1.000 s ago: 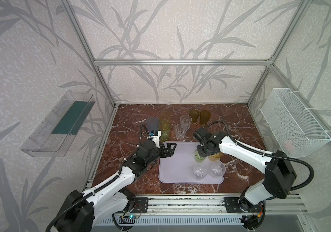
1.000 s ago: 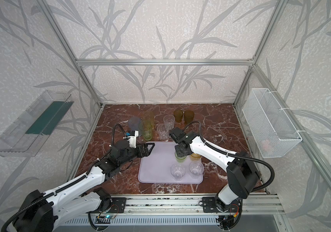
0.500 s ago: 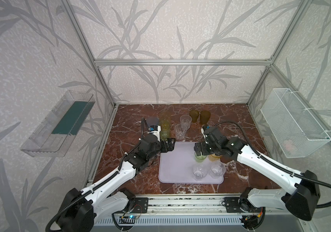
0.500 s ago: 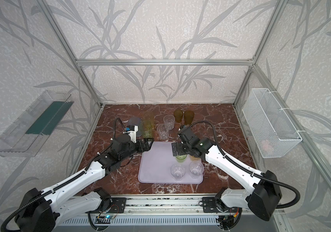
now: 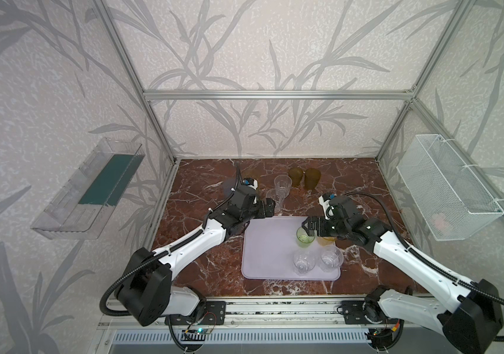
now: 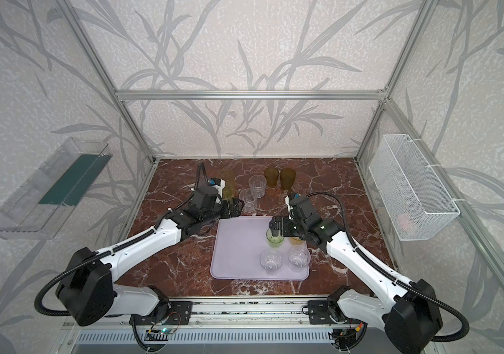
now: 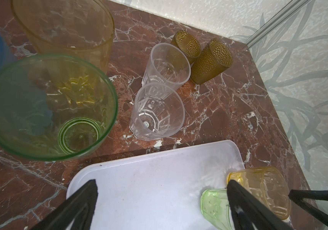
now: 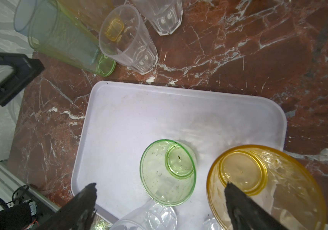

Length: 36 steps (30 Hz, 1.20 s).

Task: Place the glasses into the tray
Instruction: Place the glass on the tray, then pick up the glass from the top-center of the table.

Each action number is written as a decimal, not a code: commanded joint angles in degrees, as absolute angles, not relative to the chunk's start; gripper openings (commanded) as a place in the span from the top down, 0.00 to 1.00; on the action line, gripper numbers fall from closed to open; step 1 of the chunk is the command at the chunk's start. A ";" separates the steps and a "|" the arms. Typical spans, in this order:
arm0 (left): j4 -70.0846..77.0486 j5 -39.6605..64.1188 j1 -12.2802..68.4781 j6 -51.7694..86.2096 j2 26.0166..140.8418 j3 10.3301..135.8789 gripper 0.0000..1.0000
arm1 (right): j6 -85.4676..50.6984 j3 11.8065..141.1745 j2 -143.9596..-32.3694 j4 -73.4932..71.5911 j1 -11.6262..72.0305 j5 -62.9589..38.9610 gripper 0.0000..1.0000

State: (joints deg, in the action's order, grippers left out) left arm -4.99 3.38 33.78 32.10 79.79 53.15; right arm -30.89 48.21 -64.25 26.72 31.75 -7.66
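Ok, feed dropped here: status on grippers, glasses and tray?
Left gripper open, empty. Right gripper open above short green translucent tumbler, standing on pale lilac rectangular tray. Nothing in the way.

Pale lilac tray [image 8: 129, 119] on a red-brown tabletop [image 8: 239, 49] veined white. Translucent green tumbler [image 8: 165, 175] and yellow tumbler [image 8: 278, 179]; two brown tumblers [image 7: 211, 61] dotted all over. Grey leaf pattern on the pale walls [image 5: 275, 61].

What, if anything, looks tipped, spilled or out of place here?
Nothing looks tipped or spilled. The one oddity is the short green glass standing on the tray: the right wrist view shows dark specks inside it, so it looks slightly dirty. The tray's surface has faint smudges too.
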 commanded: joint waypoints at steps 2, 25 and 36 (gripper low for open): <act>-6.16 4.44 34.11 31.23 80.59 55.42 0.01 | -32.74 46.41 -62.19 22.47 28.14 -12.41 0.01; -3.16 -1.18 42.09 21.82 77.09 53.71 0.01 | -23.99 79.80 -97.07 25.55 13.18 -7.28 0.14; 0.47 -2.82 42.56 20.33 71.95 47.93 0.01 | -19.97 97.49 -114.05 33.00 12.83 -2.30 0.51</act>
State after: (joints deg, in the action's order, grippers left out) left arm -0.82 -0.95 42.37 22.00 73.56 49.01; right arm -21.96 94.45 -111.72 29.15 13.17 -4.25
